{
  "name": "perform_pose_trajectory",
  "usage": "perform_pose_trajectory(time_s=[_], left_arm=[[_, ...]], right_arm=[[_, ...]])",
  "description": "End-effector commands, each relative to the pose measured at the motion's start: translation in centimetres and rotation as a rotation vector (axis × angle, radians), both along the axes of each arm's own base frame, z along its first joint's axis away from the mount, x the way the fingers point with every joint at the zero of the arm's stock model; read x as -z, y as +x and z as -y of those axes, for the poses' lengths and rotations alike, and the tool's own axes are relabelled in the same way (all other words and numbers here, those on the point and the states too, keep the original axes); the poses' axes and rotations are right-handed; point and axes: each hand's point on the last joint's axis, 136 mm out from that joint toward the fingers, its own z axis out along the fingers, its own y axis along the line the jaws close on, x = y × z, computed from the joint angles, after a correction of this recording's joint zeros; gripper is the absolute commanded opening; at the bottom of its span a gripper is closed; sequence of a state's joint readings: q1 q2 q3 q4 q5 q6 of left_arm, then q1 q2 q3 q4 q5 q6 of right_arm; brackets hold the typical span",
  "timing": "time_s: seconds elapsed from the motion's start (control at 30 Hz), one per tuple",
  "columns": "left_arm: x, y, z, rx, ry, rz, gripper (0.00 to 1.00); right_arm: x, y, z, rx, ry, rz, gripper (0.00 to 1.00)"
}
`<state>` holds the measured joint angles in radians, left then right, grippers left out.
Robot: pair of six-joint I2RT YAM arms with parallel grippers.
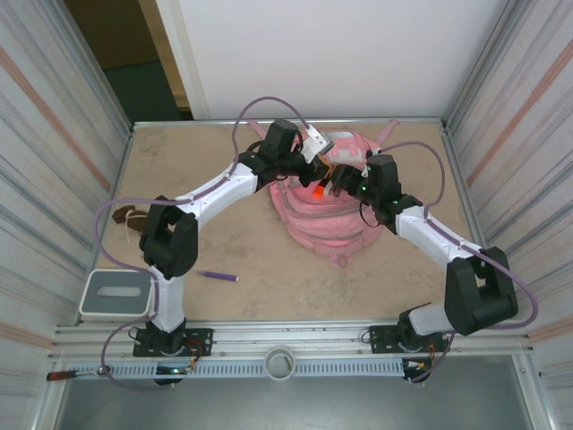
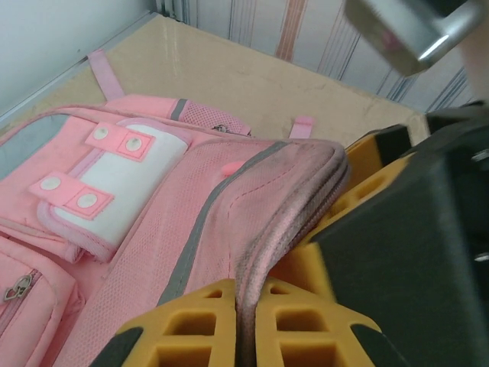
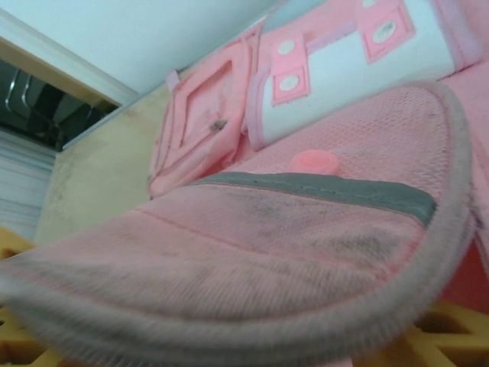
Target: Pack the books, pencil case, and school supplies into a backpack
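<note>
So, the pink backpack (image 1: 313, 224) lies flat under both sets of fingers. Its white patch (image 2: 126, 176) with pink snap tabs sits left of my left fingers, and the grey-trimmed flap (image 3: 252, 229) is scuffed dark along its rim. The left gripper (image 2: 246, 325) is clamped on that rim, fabric pinched between the yellow pads. The right gripper (image 3: 229, 348) has its fingers spread wide with the flap rim across the gap; can't tell if they touch it. Both forearms angle in from either side. There's bare table (image 1: 206, 179) all round the bag. A purple pen (image 1: 218, 277) lies well to the front and left of the left fingers.
</note>
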<state>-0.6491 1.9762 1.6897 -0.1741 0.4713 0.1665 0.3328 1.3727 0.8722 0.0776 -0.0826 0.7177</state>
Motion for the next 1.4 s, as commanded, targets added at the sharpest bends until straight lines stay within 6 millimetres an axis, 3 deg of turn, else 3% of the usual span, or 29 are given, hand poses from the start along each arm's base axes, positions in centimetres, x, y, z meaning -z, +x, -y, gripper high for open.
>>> perform_pose_trajectory(time_s=[0.0, 0.1, 0.17, 0.3, 0.4, 0.57, 0.73, 0.9, 1.2, 1.27, 1.37], left_arm=[[-4.5, 0.0, -0.5, -0.011, -0.077, 0.079, 0.00], [-4.6, 0.0, -0.6, -0.015, -0.075, 0.084, 0.00], [-4.5, 0.0, -0.6, -0.017, -0.074, 0.084, 0.00], [-4.5, 0.4, -0.7, -0.026, -0.078, 0.088, 0.00], [-4.7, 0.6, -0.6, -0.028, -0.081, 0.090, 0.00], [-4.2, 0.6, -0.5, -0.026, -0.075, 0.076, 0.00], [-4.2, 0.4, -0.6, -0.028, -0.071, 0.067, 0.00], [-4.0, 0.1, -0.8, -0.029, -0.057, 0.068, 0.00], [-3.9, -0.4, -0.7, -0.015, -0.057, 0.064, 0.00], [-3.9, -0.5, -0.6, -0.012, -0.057, 0.061, 0.00], [-3.6, -0.5, -0.6, -0.012, -0.054, 0.061, 0.00]], right_arm=[[-1.3, -2.1, 1.2, 0.004, -0.031, 0.038, 0.67], [-1.6, -4.8, 0.5, -0.083, -0.106, 0.072, 0.67], [-1.5, -7.1, -1.1, -0.183, -0.195, 0.115, 0.67], [0.2, -12.2, -5.8, -0.443, -0.378, 0.242, 0.69], [2.0, -14.8, -9.7, -0.606, -0.417, 0.273, 0.70], [5.3, -17.3, -17.9, -0.875, -0.545, 0.282, 0.72], [9.0, -19.2, -26.0, -1.095, -0.533, 0.268, 0.69], [12.1, -20.1, -31.3, -1.229, -0.540, 0.245, 0.67], [15.9, -21.8, -35.1, -1.332, -0.536, 0.195, 0.62], [16.8, -22.0, -35.4, -1.346, -0.549, 0.175, 0.59], [17.6, -22.2, -35.5, -1.352, -0.555, 0.156, 0.45]])
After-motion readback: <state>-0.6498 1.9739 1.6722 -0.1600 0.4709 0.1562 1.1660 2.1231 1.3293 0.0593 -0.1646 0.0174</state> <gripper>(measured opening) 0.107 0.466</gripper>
